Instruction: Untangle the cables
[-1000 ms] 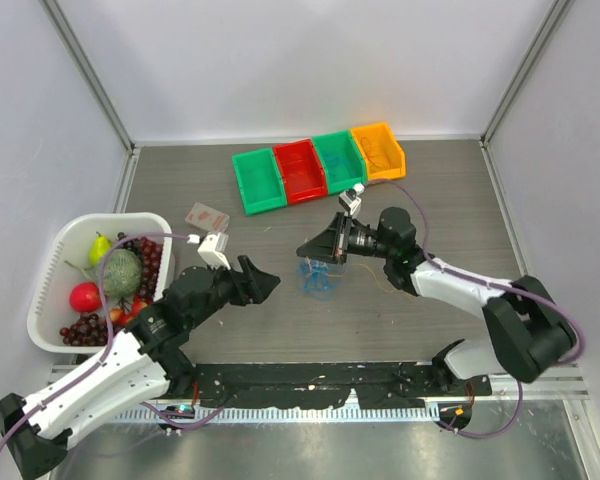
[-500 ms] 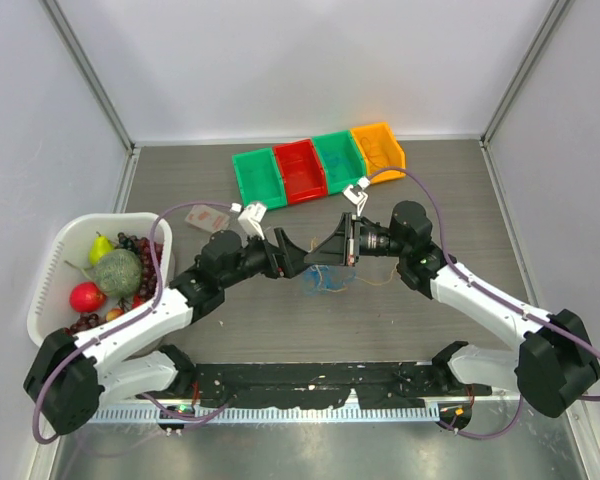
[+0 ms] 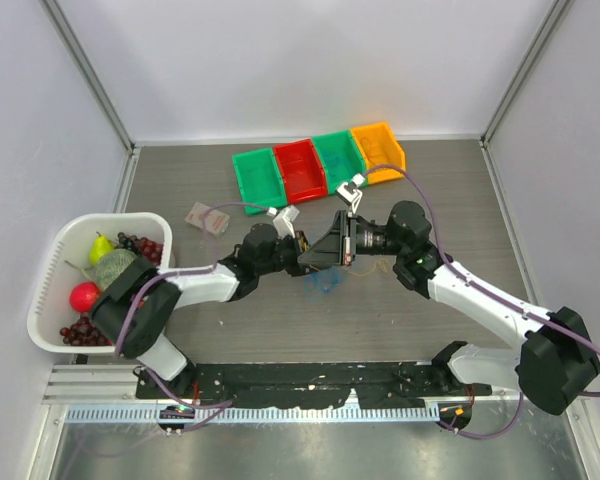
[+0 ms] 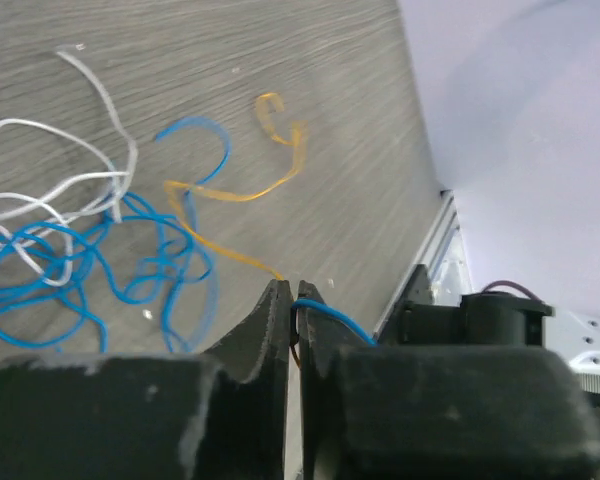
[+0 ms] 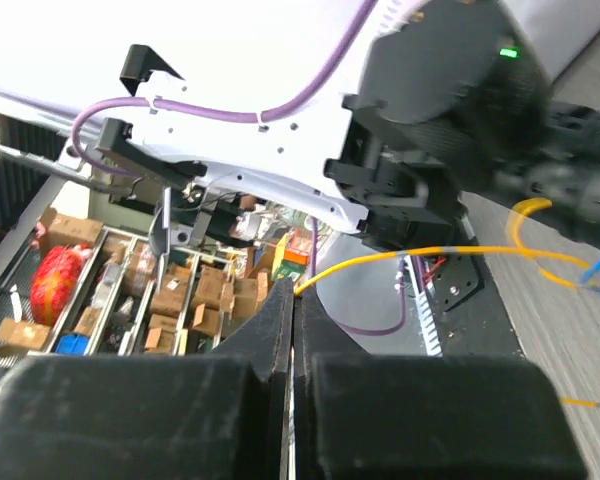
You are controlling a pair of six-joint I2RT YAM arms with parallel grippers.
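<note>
The cables lie tangled mid-table: a blue cable (image 4: 40,290) in loose loops, a white cable (image 4: 98,92) over it, and an orange-yellow cable (image 4: 235,195) curling to the right. In the top view the blue loops (image 3: 325,283) sit just below both grippers, which meet tip to tip above them. My left gripper (image 4: 290,288) (image 3: 302,250) is shut on the blue cable, which comes out on the right of its jaws; the orange-yellow strand also runs into the gap. My right gripper (image 5: 292,290) (image 3: 327,250) is shut on the orange-yellow cable (image 5: 410,255), lifted off the table.
Small bins stand in a row at the back: green (image 3: 258,180), red (image 3: 300,170), green (image 3: 338,160) and orange (image 3: 378,150). A white basket (image 3: 42,290) of fruit stands at the left. A small packet (image 3: 207,217) lies beside the left arm.
My left arm swung from the left side to the middle, up against the right gripper, and its jaws closed on the blue cable. The right gripper stayed shut, holding the orange-yellow cable.
</note>
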